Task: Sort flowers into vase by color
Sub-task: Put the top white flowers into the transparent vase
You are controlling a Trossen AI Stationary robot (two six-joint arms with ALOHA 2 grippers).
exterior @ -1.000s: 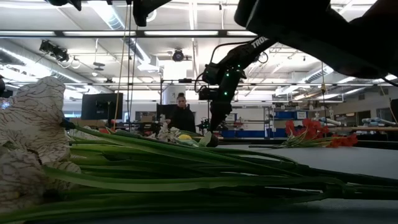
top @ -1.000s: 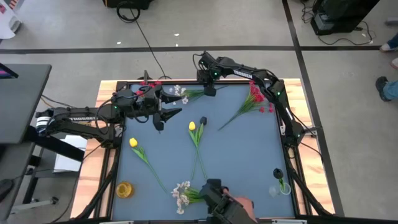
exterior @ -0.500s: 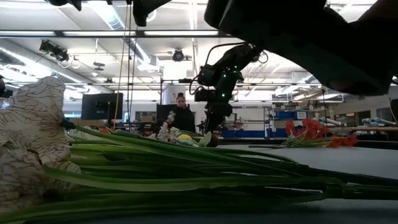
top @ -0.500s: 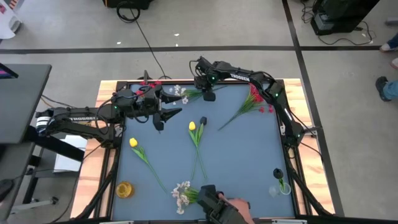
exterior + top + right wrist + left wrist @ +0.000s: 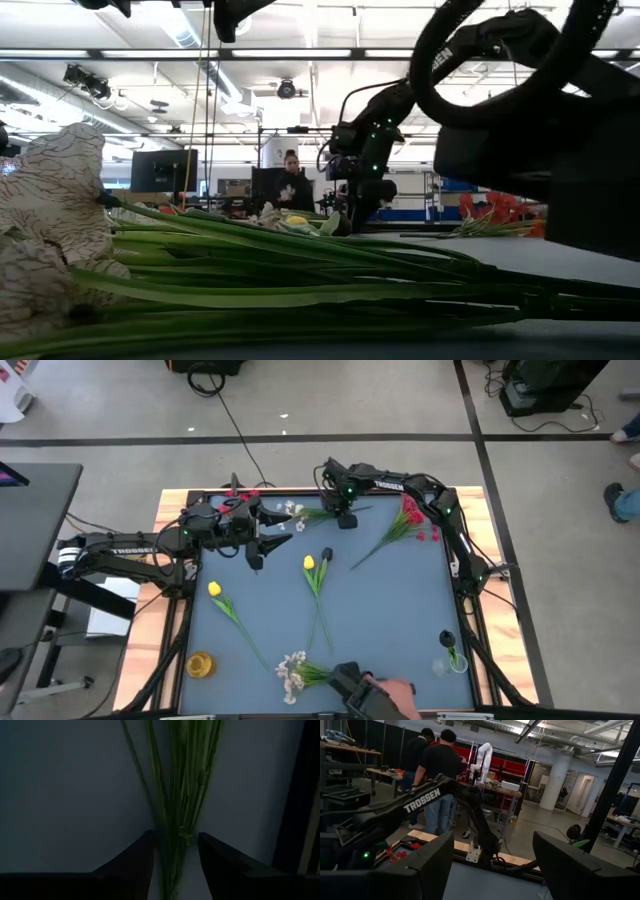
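A white spray (image 5: pixel 291 510) lies near the table's far edge, its green stems (image 5: pixel 176 795) pointing right. My right gripper (image 5: pixel 345 518) is open and points down over those stems, one finger (image 5: pixel 135 862) on either side of the bundle. My left gripper (image 5: pixel 264 548) is open above the far left part of the table, away from every flower. Red blooms (image 5: pixel 410 518) lie far right. Two yellow tulips (image 5: pixel 310 563) (image 5: pixel 214 589) lie mid-table. A second white spray (image 5: pixel 292 668) lies at the near edge. My right gripper stands astride the white spray's stem bundle (image 5: pixel 175 852) from above, fingers across the stems. I cannot tell whether the fingers touch the stems. The spray lies flat on the table.
An amber vase (image 5: pixel 200 664) stands at the near left corner and a clear vase (image 5: pixel 450 658) at the near right. A person's hand (image 5: pixel 390 688) with a dark object reaches over the near edge beside the near white spray. The blue mat (image 5: pixel 400 600) shows bare right of centre.
My right gripper has moved a little toward the table's near edge and right and come down over the far white spray's stems. The person's hand with the dark object has shifted about at the near edge.
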